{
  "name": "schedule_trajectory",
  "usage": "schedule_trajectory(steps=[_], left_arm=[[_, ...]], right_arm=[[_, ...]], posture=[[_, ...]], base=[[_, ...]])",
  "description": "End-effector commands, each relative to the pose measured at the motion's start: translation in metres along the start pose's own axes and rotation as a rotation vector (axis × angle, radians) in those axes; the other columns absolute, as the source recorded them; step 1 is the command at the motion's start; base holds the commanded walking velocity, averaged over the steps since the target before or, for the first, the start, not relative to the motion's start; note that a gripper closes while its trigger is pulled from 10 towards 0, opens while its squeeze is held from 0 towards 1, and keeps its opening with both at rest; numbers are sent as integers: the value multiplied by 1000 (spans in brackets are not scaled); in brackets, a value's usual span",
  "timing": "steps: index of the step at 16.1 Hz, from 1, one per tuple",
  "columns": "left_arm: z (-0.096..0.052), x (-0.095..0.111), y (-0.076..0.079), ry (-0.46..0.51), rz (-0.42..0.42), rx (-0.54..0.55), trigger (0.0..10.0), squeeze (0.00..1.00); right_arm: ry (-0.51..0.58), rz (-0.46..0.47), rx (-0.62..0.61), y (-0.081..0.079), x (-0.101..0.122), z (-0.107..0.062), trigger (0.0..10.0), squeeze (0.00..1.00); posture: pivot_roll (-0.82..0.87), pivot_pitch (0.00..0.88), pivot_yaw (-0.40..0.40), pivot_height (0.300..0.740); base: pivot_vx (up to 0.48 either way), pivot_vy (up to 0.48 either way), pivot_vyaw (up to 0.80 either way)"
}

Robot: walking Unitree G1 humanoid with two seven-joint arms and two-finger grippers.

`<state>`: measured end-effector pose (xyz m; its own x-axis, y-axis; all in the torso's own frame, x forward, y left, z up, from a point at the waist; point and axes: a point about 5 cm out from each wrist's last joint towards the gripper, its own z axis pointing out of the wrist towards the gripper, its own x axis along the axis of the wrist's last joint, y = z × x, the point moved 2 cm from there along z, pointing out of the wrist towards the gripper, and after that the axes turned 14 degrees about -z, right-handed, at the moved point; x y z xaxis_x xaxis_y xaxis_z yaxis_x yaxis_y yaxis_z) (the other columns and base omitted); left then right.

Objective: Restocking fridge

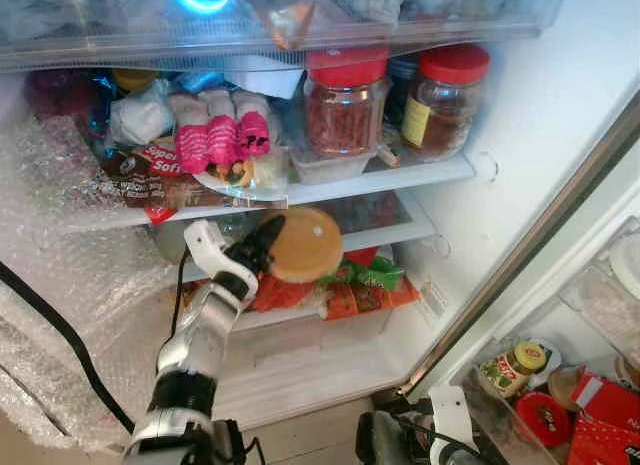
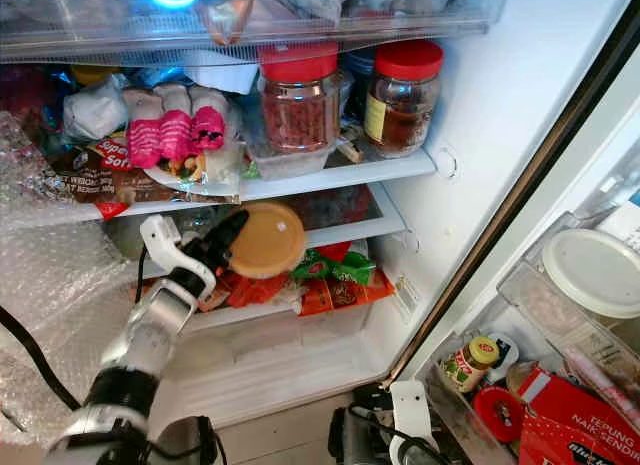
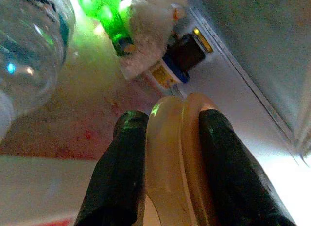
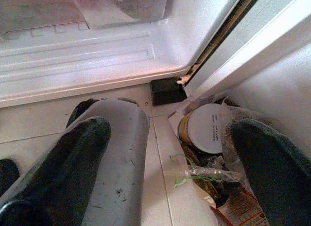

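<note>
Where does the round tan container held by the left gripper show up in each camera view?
Left eye: tan container centre, before the middle shelf.
Right eye: left of centre.
Left wrist: edge-on between the fingers.
Right wrist: not in it.
Shared landmark: red-lidded jar on the shelf above.

Open fridge interior [image 1: 530, 115] with white walls, glass shelves [image 1: 380, 182], bubble wrap [image 1: 60, 285] at left, door rack [image 1: 600, 305] at right, pale tiled floor [image 4: 29, 129] below.
</note>
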<state>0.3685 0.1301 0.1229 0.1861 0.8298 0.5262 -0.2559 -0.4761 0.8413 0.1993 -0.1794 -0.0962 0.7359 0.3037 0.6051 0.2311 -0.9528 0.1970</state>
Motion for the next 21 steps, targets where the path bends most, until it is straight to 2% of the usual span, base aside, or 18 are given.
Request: schedule_trajectory(steps=[1,5,10,11,12,21], left_arm=[[4,1,2,20,-3,6,10000,0],[16,10,-3,116,-3,69,10000,0],[20,10,-7,146,4,117,10000,0],[20,9,-8,146,1,123,10000,922],[21,9,-8,147,3,124,10000,1000],[23,11,-7,170,11,126,10000,1000]], right_arm=[[-157,5,31,-10,-44,-11,10000,0],[-168,7,28,-8,-48,-12,10000,0],[-172,9,28,-8,-49,-12,10000,0],[-173,8,28,-9,-49,-13,10000,0],[-174,9,29,-9,-49,-13,10000,0],[-181,9,29,-8,-51,-13,10000,0]], posture=[[-97,98,-49,603],[-104,102,-47,603],[-103,105,-46,603],[-102,105,-46,603],[-102,105,-46,603],[-102,108,-47,603]], base=[[0,0,0],[0,0,0],[0,0,0],[0,0,0],[0,0,0],[0,0,0]])
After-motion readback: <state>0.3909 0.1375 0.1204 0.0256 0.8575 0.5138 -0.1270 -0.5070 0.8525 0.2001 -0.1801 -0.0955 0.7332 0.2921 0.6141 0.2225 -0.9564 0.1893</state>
